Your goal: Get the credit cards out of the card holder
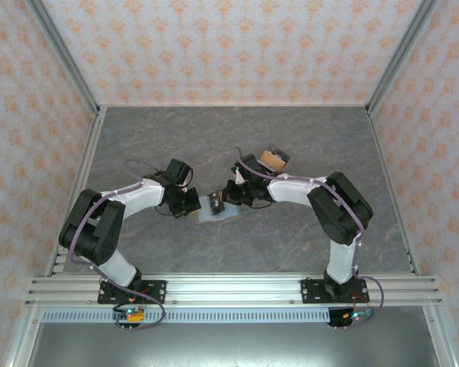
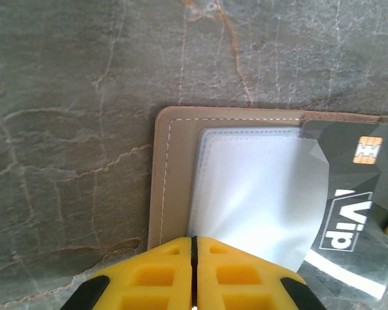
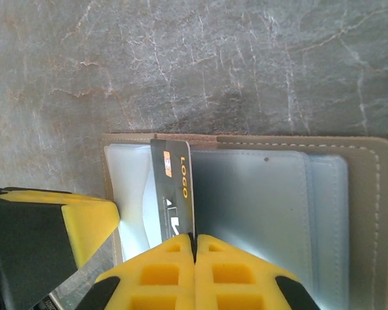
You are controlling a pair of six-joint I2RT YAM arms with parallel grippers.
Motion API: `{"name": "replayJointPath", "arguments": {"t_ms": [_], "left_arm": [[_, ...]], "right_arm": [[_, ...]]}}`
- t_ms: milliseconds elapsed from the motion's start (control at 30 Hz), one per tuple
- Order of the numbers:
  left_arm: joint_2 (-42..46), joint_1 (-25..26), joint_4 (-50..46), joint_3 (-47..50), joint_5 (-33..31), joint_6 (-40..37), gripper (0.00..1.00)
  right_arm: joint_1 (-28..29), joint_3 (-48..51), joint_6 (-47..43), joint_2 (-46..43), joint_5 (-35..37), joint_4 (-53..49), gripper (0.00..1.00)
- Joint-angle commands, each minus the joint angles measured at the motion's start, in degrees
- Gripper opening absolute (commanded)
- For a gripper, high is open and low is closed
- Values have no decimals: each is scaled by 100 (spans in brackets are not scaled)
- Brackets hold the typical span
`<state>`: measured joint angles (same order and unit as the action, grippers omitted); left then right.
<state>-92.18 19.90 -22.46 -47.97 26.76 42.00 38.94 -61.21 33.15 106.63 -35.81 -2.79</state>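
Closest to your left wrist camera, the left tool [image 2: 194,258] has its yellow fingers [image 2: 152,274] pressed together, with only a thin seam between them. Their tips sit over the near edge of the card holder [image 2: 163,181]. You cannot tell whether they nip its clear sleeve or only bear down on it.

The card holder lies open and flat on the grey marbled counter [image 2: 64,97]. Its taupe stitched border frames pale, glossy plastic pockets. A dark credit card [image 2: 346,194] with an orange chip and white lettering sticks out of the pockets on the right of that view and is tilted up off the holder.

On your right wrist camera, the right tool [image 3: 194,258] is also closed. The same dark card stands on edge there and runs straight down into the seam between the fingers, so this tool is pinching the card. The card's far end is level with the holder's far edge, at the fold between the two halves.

From above, you see the holder at mid-counter, between the two tools, with both arms bent in toward it. A small tan-and-dark piece [image 1: 273,159] lies farther back and to the right, apart from the holder and just beyond the right arm.
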Motion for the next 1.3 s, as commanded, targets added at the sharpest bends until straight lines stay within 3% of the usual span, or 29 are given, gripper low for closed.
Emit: {"name": "replayJointPath", "arguments": {"t_ms": [0, 300, 400, 500, 633, 767, 933, 1100, 1267], "left_arm": [[314, 40, -434, -162, -311, -60, 13], [1376, -186, -1208, -463, -812, -151, 39], [1750, -262, -1555, -518, -1258, -235, 58], [2097, -341, -1755, -468, -1619, -299, 77], [2399, -397, -1867, -352, -1924, -419, 89], [2497, -425, -1877, -276, -2006, -484, 94], [2459, -431, -1840, -285, -1895, -469, 97], [2467, -434, -1829, -295, -1773, -451, 99], [2459, -434, -1780, -287, -1692, -416, 100]], "right_arm": [[-26, 124, -270, -455, 355, -163, 0], [-110, 280, -1025, -1800, 817, -319, 0], [-244, 294, -1415, -2250, 850, -442, 0], [-646, 276, -1670, -2638, 766, -636, 0], [-1272, 229, -2014, -3087, 682, -859, 0], [-1674, 13, -2663, -3376, 1005, -1199, 0], [-1755, -177, -3984, -3459, 1981, -1243, 0], [-1757, -501, -5292, -3230, 1833, -1412, 0], [-1755, -1133, -6360, -2768, 1306, -2230, 0]]}}
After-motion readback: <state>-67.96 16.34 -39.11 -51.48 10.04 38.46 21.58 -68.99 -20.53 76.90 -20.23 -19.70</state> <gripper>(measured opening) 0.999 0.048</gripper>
